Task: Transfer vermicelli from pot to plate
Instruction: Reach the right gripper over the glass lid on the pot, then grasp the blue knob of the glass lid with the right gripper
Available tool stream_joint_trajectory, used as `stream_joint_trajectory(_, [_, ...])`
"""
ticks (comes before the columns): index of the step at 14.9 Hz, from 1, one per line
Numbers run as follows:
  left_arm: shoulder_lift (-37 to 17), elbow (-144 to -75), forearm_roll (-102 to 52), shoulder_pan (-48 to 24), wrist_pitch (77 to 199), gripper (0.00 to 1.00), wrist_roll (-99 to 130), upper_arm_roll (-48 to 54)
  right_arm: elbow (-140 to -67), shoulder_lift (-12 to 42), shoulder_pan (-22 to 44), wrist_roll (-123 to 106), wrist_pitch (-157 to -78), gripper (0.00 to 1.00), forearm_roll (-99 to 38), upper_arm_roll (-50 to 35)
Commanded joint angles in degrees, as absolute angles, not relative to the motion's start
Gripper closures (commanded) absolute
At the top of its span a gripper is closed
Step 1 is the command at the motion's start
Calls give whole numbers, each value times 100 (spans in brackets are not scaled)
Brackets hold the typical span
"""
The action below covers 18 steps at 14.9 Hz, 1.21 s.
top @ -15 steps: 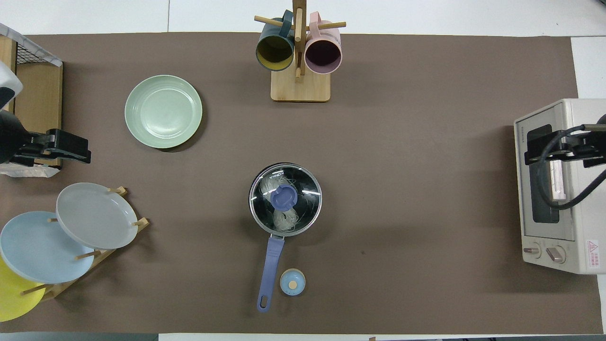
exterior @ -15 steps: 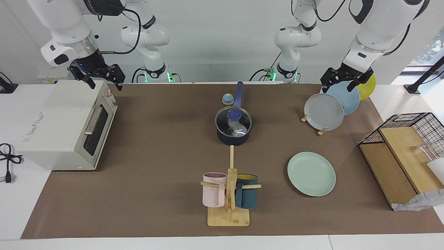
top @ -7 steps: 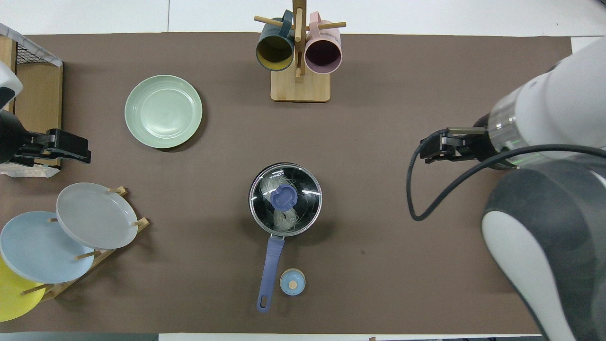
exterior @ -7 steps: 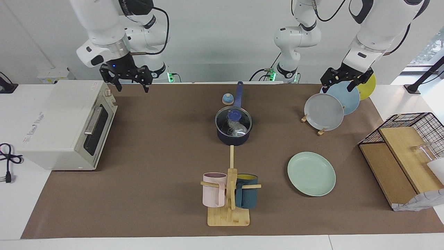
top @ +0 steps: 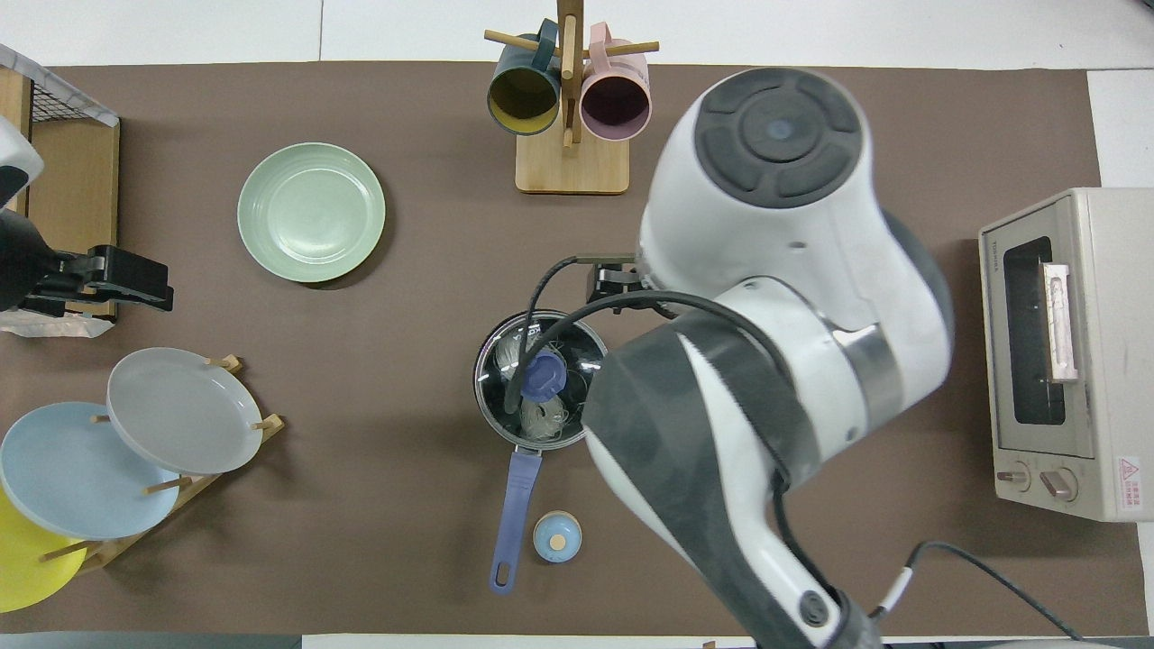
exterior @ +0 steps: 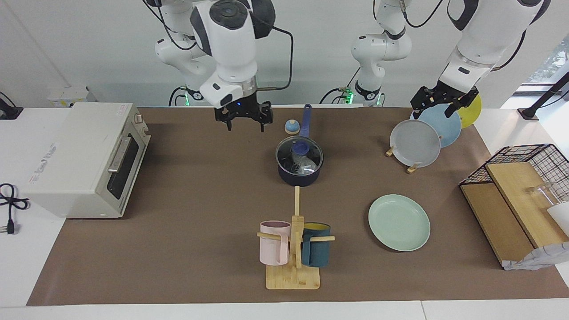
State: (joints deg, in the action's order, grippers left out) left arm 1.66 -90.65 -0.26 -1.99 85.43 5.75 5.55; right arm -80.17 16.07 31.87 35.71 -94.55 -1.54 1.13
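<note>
The right gripper point(exterior: 244, 121), fingers apart and holding nothing, hangs at upper centre of the facing view, w/ the lidded pot point(exterior: 299, 166) of vermicelli point(exterior: 305, 166) lower-right of it, left gripper point(exterior: 438, 106) waiting open over the plate rack.

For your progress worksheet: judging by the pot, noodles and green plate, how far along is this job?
Done: nothing. The glass lid covers the pot, the vermicelli is inside, and the plate is bare. In hand: the right end effector hangs open above the mat beside the pot; the left end effector waits over the plate rack. Left: remove lid, move noodles.
</note>
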Motion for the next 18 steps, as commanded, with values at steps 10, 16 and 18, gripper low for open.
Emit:
stream_joint_trajectory(10, [211, -9079, 114, -246, 8525, 0, 580, 519, -8558, 2101, 4280, 4403, -10686, 0, -158, 123])
stream_joint_trajectory(16, [211, -9079, 114, -246, 8525, 0, 589, 519, -9491, 1750, 4359, 4167, -11275, 0, 158, 106])
stream_joint_trajectory(18, [211, -9079, 114, -246, 8525, 0, 589, 519, -9781, 1662, 4447, 4157, -11591, 0, 158, 105])
